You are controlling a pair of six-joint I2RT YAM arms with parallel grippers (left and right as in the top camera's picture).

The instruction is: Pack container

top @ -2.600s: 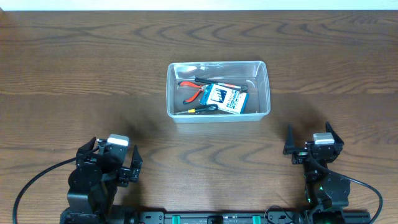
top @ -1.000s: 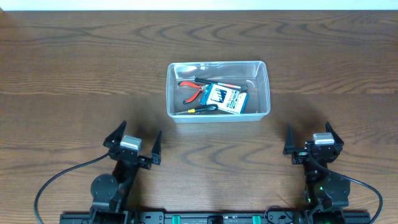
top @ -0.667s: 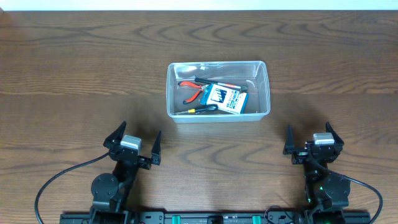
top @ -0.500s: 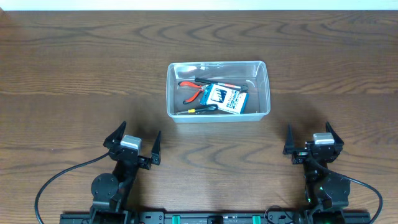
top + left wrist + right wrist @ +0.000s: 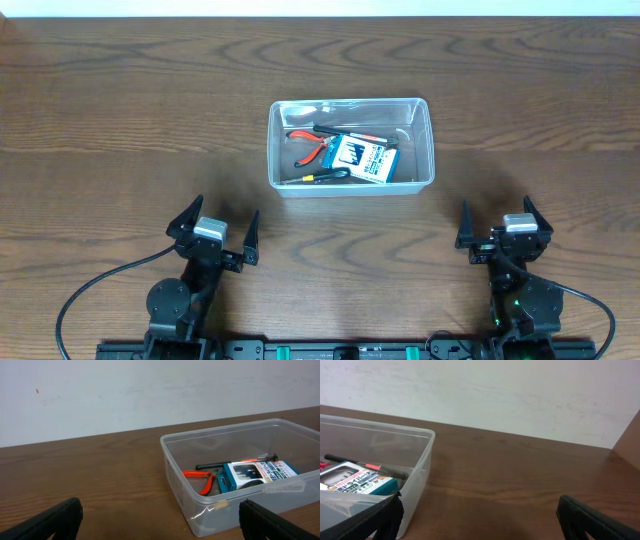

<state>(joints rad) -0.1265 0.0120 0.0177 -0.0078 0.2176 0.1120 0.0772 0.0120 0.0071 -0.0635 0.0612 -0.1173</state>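
The clear plastic container (image 5: 422, 110) stands in the middle of the wooden table. Inside lie red-handled pliers (image 5: 305, 140), a blue-and-white box (image 5: 362, 158), a thin black tool with a red band (image 5: 350, 132) and a black tool with a yellow tip (image 5: 322, 175). My left gripper (image 5: 214, 228) is open and empty near the front edge, to the container's front left. My right gripper (image 5: 496, 220) is open and empty at the front right. The container also shows in the left wrist view (image 5: 172, 450) and in the right wrist view (image 5: 422, 467).
A pale wall (image 5: 150, 390) rises behind the table's far edge. The arm bases and cables (image 5: 90, 295) sit along the front edge.
The left arm turned from an angled, folded pose to point forward, just left of the container, fingers spread. It has held still for the last second. The right arm and the container's contents have not moved.
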